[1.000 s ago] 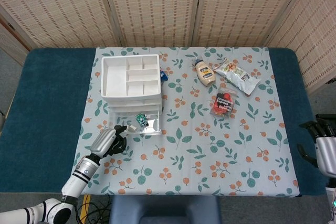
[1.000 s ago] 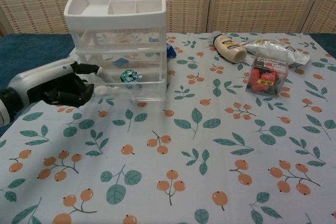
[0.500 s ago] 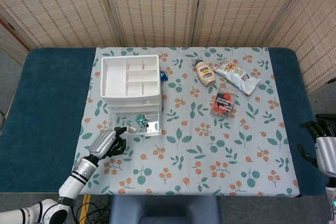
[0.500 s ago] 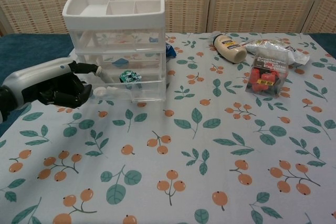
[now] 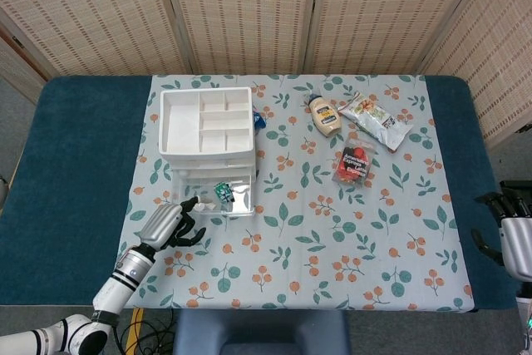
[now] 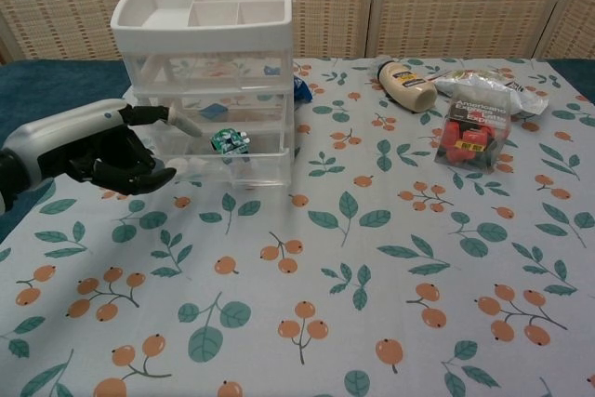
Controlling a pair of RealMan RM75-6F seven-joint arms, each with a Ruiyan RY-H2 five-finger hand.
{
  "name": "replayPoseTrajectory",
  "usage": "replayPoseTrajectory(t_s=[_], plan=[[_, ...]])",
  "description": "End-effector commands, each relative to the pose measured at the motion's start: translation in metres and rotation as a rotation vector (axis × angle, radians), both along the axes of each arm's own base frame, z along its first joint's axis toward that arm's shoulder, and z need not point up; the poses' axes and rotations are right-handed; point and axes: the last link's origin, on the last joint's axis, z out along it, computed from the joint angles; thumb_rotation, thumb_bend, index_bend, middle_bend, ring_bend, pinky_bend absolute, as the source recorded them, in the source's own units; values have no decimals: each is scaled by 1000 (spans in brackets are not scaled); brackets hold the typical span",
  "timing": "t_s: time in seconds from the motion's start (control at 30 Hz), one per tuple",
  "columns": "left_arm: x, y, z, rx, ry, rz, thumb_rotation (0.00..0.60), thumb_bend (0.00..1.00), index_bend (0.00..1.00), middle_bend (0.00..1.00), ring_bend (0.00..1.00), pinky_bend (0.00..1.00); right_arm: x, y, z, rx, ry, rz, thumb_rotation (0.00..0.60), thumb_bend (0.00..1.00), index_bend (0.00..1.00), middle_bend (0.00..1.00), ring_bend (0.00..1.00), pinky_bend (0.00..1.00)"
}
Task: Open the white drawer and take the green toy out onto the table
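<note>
Nearest us, our left hand (image 6: 88,148) rests at the open bottom drawer (image 6: 223,157) of the white drawer unit (image 6: 209,53), fingers (image 6: 153,115) loosely spread and holding nothing, one reaching over the drawer's front left corner. The green toy (image 6: 226,140) lies inside that drawer. Our right hand (image 5: 514,234) hangs off the counter's (image 5: 83,164) right edge; we cannot tell its fingers' state.
</note>
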Motion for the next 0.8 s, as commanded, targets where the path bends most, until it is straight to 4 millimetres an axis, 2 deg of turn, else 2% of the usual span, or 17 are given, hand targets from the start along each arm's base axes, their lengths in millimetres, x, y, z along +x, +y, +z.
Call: replayPoseTrajectory(t_s=[0.03, 0.17, 0.33, 0.53, 0.8], plan=[[4, 1, 10, 24, -10, -20, 600, 394, 222, 935, 1000, 1000, 0, 0, 0, -1, 2, 0, 600, 329, 277, 293, 198, 297], [11, 11, 29, 88, 4, -89, 600, 394, 264, 935, 1000, 1000, 0, 0, 1, 0, 6, 1, 600, 328, 277, 293, 198, 297], [18, 38, 47, 145, 92, -178, 600, 395, 334, 935, 1000, 1000, 4, -2, 1, 2, 8, 15, 600, 328, 277, 293, 198, 297], [24, 62, 53, 163, 207, -289, 600, 394, 367, 937, 1000, 1000, 9, -2, 9, -13, 25, 35, 600, 328, 277, 293, 198, 297], [33, 80, 52, 186, 359, -439, 600, 394, 376, 939, 1000, 1000, 18, -2, 26, -64, 45, 61, 600, 329, 277, 293, 198, 297]])
